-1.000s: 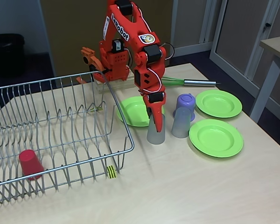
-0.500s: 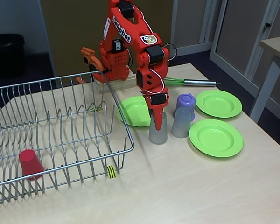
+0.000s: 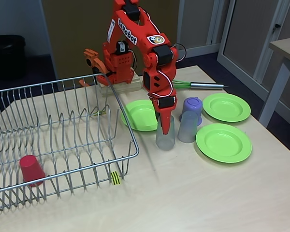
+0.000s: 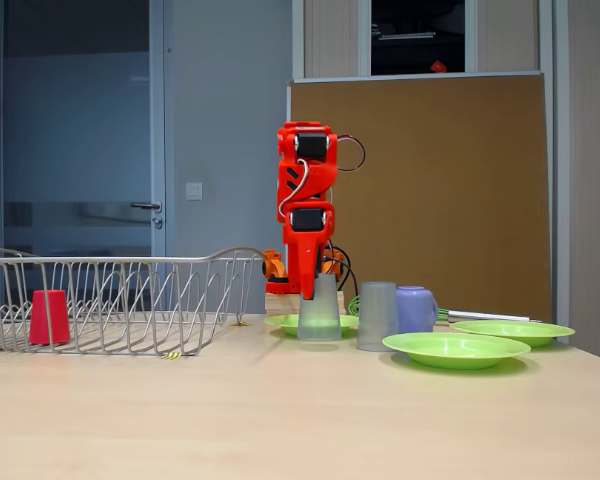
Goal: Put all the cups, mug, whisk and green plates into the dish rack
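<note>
My orange gripper (image 3: 165,126) (image 4: 316,285) points straight down, shut on the upturned base of a translucent grey cup (image 3: 165,141) (image 4: 319,318). I cannot tell whether that cup's rim touches the table. A second grey cup (image 3: 187,129) stands just to its right, with the purple mug (image 3: 192,106) behind it. Three green plates lie flat: one (image 3: 140,115) behind the held cup and two (image 3: 226,107) (image 3: 223,142) at the right. The whisk (image 3: 198,85) lies behind the mug. The red cup (image 3: 32,170) sits upside down in the dish rack (image 3: 87,168) at the left.
The arm's base (image 3: 117,63) stands at the table's back edge, behind the rack's right end. A yellow-black tag (image 3: 115,178) marks the rack's front. Bare tabletop (image 3: 183,193) stretches across the front. The table's right edge runs close past the plates.
The gripper and the grey cup in it have shifted a little to the right, towards the second grey cup. Nothing else has moved.
</note>
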Action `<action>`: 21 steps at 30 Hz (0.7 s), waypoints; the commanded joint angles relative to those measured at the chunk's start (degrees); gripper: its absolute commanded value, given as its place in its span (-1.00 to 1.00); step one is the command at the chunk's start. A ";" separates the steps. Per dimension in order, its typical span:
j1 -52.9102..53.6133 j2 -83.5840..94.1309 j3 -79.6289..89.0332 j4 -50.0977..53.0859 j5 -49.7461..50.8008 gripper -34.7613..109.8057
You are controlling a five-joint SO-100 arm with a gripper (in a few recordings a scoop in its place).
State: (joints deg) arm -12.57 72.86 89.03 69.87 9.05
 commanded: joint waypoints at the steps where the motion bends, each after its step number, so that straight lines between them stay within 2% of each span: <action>1: -0.70 0.35 -1.23 -0.18 0.26 -0.43; 9: 0.00 0.09 -1.05 -0.09 -0.97 -0.12; 21: -0.26 0.26 -3.87 3.25 -0.35 -0.04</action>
State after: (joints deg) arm -12.30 71.54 87.19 71.46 7.73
